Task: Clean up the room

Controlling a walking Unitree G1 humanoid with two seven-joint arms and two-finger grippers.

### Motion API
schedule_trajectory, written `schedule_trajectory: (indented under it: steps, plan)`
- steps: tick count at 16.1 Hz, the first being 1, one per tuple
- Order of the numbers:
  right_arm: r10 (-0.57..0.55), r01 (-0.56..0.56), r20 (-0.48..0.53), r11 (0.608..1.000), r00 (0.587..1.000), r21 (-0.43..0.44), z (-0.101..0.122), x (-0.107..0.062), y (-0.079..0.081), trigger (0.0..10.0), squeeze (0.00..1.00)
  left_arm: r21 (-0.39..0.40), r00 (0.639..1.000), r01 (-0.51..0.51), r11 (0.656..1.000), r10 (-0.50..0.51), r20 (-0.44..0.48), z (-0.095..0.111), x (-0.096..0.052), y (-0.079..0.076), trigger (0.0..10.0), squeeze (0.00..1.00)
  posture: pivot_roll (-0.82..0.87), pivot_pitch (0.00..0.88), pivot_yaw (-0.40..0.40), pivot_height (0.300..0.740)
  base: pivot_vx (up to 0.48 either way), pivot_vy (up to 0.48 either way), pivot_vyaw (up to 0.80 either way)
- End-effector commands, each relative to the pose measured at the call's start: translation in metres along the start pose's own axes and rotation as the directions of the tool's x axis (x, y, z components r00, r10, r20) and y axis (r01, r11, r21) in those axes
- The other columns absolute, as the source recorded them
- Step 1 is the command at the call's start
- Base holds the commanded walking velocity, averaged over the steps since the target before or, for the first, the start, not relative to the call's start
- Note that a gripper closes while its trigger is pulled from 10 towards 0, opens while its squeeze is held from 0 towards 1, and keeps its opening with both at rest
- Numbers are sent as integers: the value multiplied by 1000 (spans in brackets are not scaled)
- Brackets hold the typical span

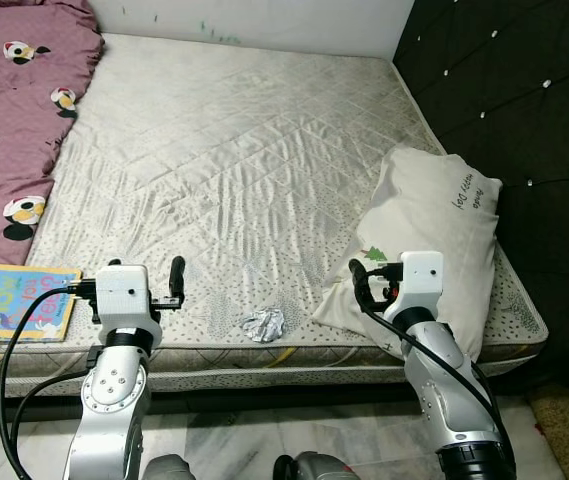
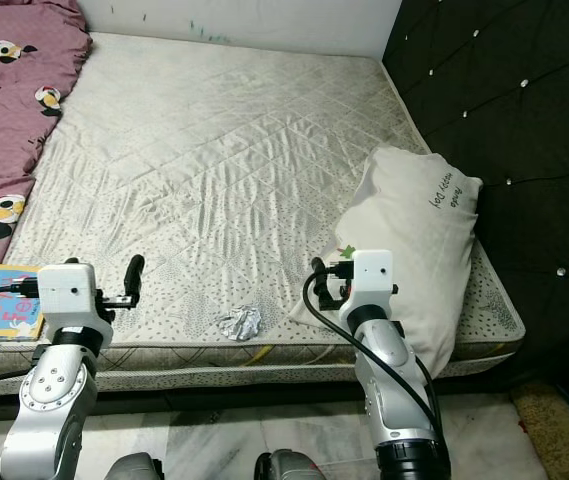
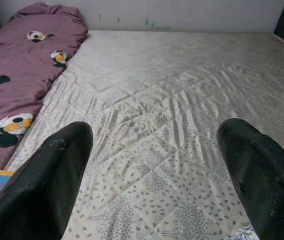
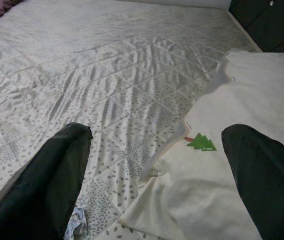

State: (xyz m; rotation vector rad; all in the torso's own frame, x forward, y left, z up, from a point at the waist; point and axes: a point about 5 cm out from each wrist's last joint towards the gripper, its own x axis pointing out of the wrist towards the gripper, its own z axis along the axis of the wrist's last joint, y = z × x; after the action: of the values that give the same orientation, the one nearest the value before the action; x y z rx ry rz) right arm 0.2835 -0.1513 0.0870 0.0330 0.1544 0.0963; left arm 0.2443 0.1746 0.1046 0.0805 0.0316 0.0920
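Note:
A crumpled silver wrapper lies near the front edge of the bare mattress, between my two arms. My left gripper hovers open above the mattress edge, left of the wrapper; its fingers stand wide apart with nothing between them. To the right of the wrapper, my right gripper is also open and empty, at the lower corner of a white pillow. The right wrist view shows the wrapper beside one finger and the pillow ahead.
A colourful children's book lies at the mattress's front left corner. A purple blanket with cartoon prints covers the left side. A black tufted headboard runs along the right. Tiled floor lies below the bed.

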Motion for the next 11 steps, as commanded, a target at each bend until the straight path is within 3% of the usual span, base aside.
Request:
schedule_trajectory:
  steps: [1, 6, 7, 11]
  plan:
    - [-22, 22, 7, 1000, 1000, 7, 2, -2, -5, 10000, 0, -4, 1000, 9, 1000, -9, -1, 2, -1, -2, 10000, 0, 27, 125, -106, 740, 0, 0, 0]
    - [-6, 6, 6, 1000, 1000, 10, 2, 0, -3, 10000, 0, 4, 1000, -7, 1000, 7, 9, 3, 1, -2, 10000, 0, 28, 121, -111, 696, 0, 0, 0]
    - [-4, 4, 5, 1000, 1000, 12, 2, 0, -3, 10000, 0, 38, 999, -44, 998, 44, 6, 2, 2, 2, 10000, 0, 28, 123, -116, 686, 0, 0, 0]
    - [5, -5, 2, 1000, 1000, 8, 3, 3, -3, 10000, 0, 17, 996, -93, 995, 93, 4, 3, 5, 11, 10000, 0, 24, 133, -136, 671, 0, 0, 0]
